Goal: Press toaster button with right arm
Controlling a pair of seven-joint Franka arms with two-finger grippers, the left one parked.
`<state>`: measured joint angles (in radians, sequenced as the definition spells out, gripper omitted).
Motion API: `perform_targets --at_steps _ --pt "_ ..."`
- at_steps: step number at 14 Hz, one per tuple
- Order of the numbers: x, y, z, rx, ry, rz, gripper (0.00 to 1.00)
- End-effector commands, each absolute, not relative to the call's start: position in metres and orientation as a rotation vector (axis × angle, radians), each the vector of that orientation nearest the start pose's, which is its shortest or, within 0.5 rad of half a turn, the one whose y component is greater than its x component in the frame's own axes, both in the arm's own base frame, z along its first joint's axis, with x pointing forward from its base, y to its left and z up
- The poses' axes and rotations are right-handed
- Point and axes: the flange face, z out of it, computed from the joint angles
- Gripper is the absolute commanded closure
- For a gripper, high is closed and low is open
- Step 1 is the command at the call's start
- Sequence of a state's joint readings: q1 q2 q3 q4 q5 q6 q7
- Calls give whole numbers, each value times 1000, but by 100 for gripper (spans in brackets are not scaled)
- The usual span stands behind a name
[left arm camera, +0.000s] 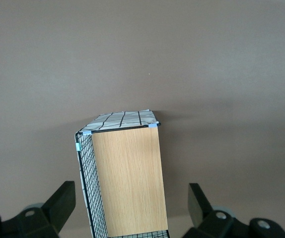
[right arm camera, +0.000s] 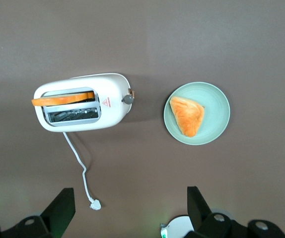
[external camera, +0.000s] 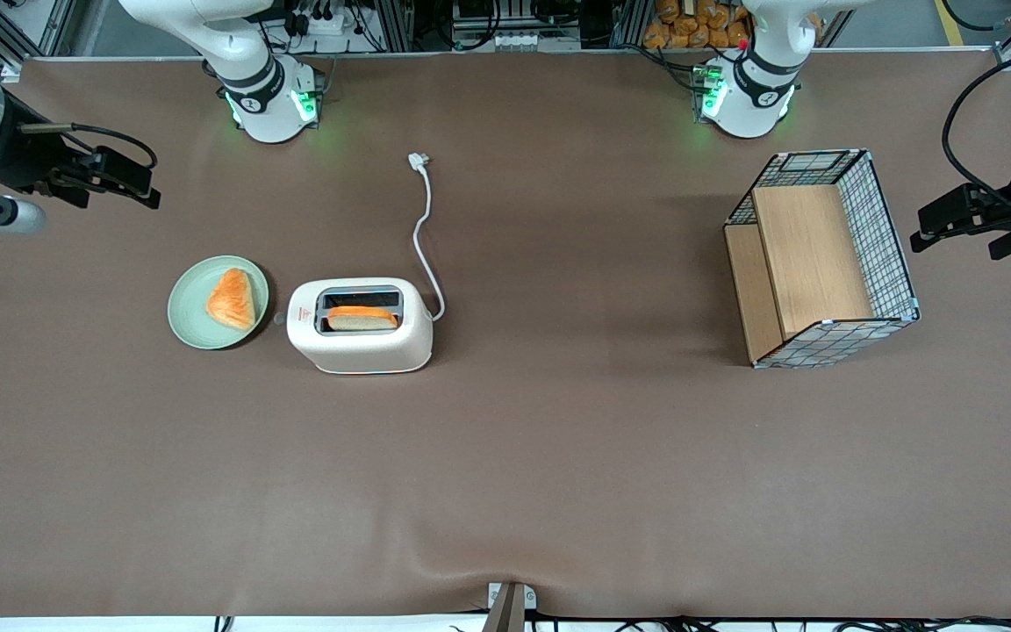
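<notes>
The cream-white toaster (external camera: 361, 338) (right arm camera: 110, 111) stands on the brown table with a slice of toast (external camera: 362, 318) (right arm camera: 63, 99) in one slot. The toaster button (external camera: 278, 319) (right arm camera: 128, 99), a small grey nub, sticks out of the narrow end face that looks toward the green plate (external camera: 185, 307) (right arm camera: 217, 109). My right arm's gripper (external camera: 141, 186) (right arm camera: 130, 213) hangs open high above the table at the working arm's end, farther from the front camera than the plate and well apart from the toaster. Nothing is between its fingers (right arm camera: 63, 208).
A piece of orange bread (external camera: 232, 298) (right arm camera: 187, 115) lies on the plate. The toaster's white cord runs to a plug (external camera: 419, 160) (right arm camera: 95, 204) lying toward the arm bases. A wire basket with wooden shelves (external camera: 821, 259) (left arm camera: 127, 178) stands toward the parked arm's end.
</notes>
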<state>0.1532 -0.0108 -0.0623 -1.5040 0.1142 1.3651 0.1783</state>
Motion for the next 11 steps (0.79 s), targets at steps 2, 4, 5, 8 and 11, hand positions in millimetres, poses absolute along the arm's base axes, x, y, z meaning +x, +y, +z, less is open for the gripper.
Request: perform_targets --at_steps 2,4,5,8,11 --pt "507 52 678 -3056 28 231 0" --pt "501 46 683 -3054 -5 250 0" --pt "499 41 686 -3052 -8 241 0" --pt "497 31 689 -3047 -40 245 0" --pt "490 24 698 -3046 -37 213 0"
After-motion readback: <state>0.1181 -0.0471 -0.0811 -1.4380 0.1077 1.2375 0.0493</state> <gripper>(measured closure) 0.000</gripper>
